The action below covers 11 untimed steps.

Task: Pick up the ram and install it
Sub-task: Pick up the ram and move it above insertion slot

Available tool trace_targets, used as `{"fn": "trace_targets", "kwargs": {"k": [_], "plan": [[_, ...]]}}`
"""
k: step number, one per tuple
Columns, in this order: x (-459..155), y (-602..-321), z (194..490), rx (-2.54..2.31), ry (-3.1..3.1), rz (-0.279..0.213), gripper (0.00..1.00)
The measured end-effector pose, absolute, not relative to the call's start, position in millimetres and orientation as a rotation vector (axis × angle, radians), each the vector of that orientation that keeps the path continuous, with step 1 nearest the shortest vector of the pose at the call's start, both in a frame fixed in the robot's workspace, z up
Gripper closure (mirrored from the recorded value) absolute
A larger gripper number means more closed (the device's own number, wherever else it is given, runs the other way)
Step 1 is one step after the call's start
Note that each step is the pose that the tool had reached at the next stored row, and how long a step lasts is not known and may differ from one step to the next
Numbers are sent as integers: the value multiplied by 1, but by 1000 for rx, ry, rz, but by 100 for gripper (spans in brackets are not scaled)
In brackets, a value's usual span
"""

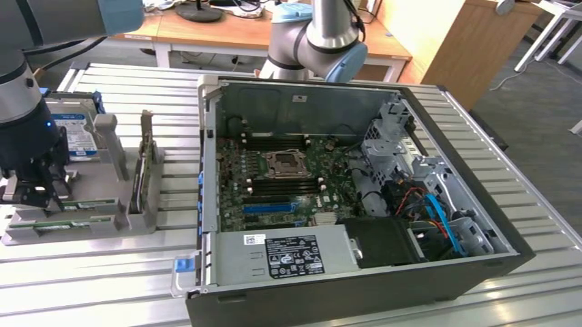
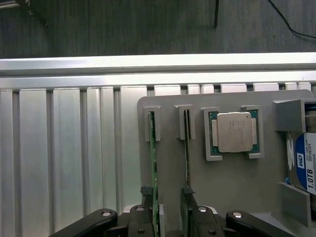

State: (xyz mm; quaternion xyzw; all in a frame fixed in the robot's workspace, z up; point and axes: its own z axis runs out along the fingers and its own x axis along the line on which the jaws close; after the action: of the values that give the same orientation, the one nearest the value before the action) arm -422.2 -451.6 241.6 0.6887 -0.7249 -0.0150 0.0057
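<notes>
At the exterior view's left, the gripper hangs low over the grey holder with its jaws spread wide, pinching nothing. The ram stands on edge in its slot just beside one finger. A second stick stands near it, and the open computer case lies to the right.

Green ram; grey holder; silver CPU; blue/white-label HDD.

Place: a robotics lab, by the look of it.
Bench: slatted aluminium table carrying an opened computer case.
The exterior view's left: grey parts fixture.
Far: robot arm, wooden desks.
</notes>
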Motion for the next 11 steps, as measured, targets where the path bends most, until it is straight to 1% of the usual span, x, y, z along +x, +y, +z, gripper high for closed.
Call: {"fn": "trace_targets", "kwargs": {"k": [11], "plan": [[-423, -458, 241, 2163, -2262, -47, 64]]}}
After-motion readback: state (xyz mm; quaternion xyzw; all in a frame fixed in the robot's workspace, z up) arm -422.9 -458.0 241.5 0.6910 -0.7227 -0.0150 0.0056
